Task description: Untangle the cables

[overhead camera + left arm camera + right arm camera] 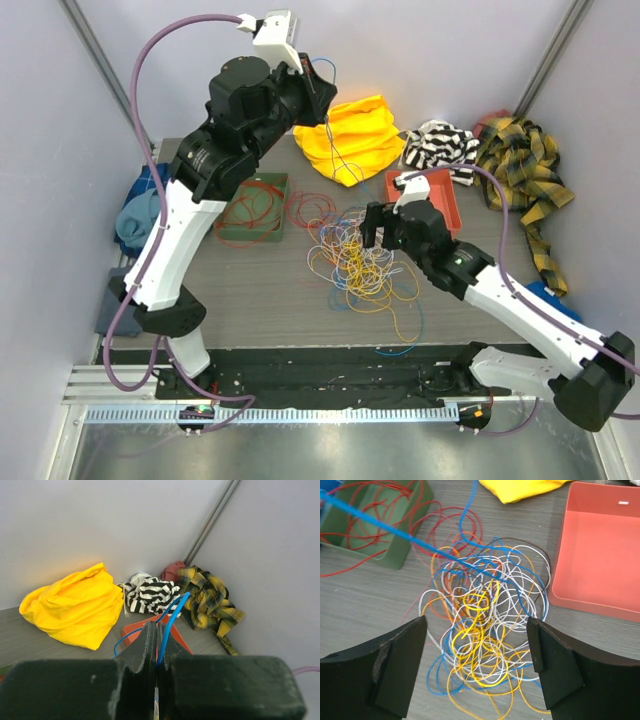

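**wirenerd:** So the left gripper (pixel 156 647) is pinched tight on the blue cable (pixel 172 615), which hangs from its fingertips down into the cables (pixel 480 625). How do you free it cleanly?

**benchbot:** I'd drop the right gripper (pixel 476 630), jaws spread wide, straight down to pin the heap while the left lifts slowly, so only blue slides out. The tangle sits below and between its fingers (pixel 402 665), apparently untouched. Blue leaves the heap past the fingertip nearer the red bin.
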